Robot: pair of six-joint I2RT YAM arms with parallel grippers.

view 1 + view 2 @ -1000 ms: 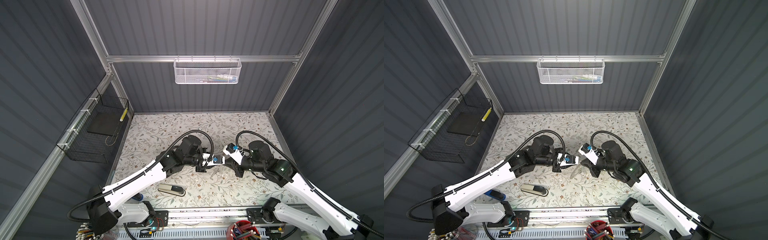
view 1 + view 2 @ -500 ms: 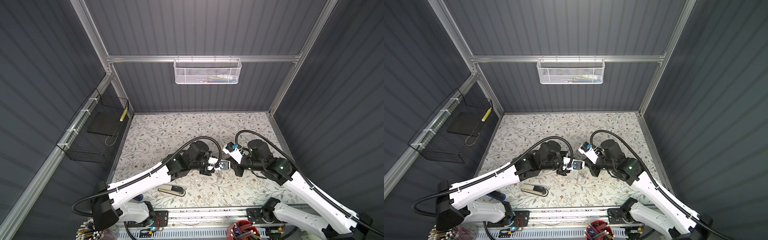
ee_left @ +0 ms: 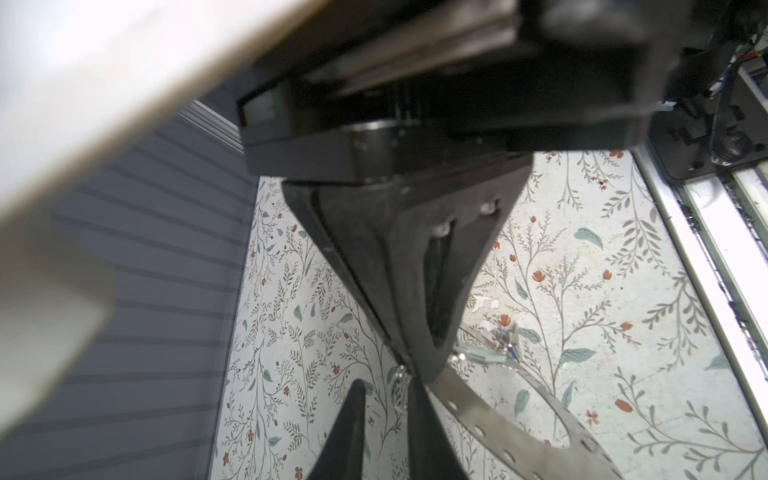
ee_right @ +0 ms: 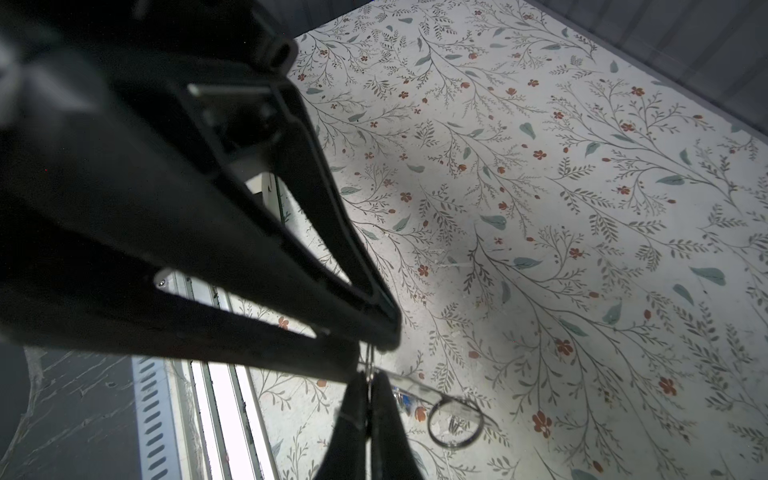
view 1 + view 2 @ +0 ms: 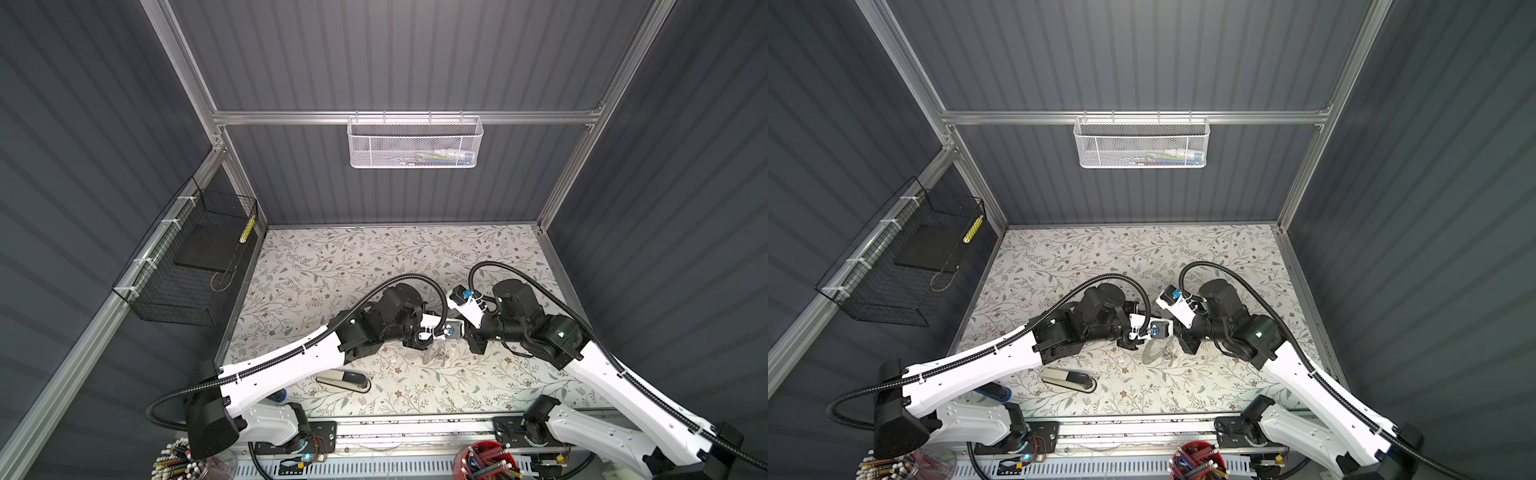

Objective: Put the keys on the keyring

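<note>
A floral-patterned table (image 5: 374, 257) seen from overhead.

Nearest, at the front edge, stand two pencil holders. A clear cup (image 5: 216, 470) on the left is filled with white-tipped pencils (image 5: 176, 457). A red cup (image 5: 462, 463) on the right is filled with coloured pencils (image 5: 494, 457).

One grey-and-black stapler (image 5: 344, 381) lies on the near left of the table.

At the centre is the keyring (image 3: 519, 424), one flat grey band dotted with small holes. It is held tilted, with one edge up at the meeting fingertips.

The right gripper (image 4: 369, 384) is pinched tight on the ring's thin edge. The left gripper (image 3: 388, 386) is only narrowly parted, with a small wire loop (image 3: 399, 374) between its tips. Whether it grips anything cannot be told.

The keys (image 3: 505, 336) form a small cluster just beside the band, with a pale tag (image 3: 478, 354) and a speck of blue. They are too small to count.

On the left wall hangs one black wire basket (image 5: 166, 299). It holds a dark flat slab (image 5: 203, 249) and a yellow stick (image 5: 248, 230).

On the far wall, one white mesh basket (image 5: 374, 145) holds a few items too small to name.
</note>
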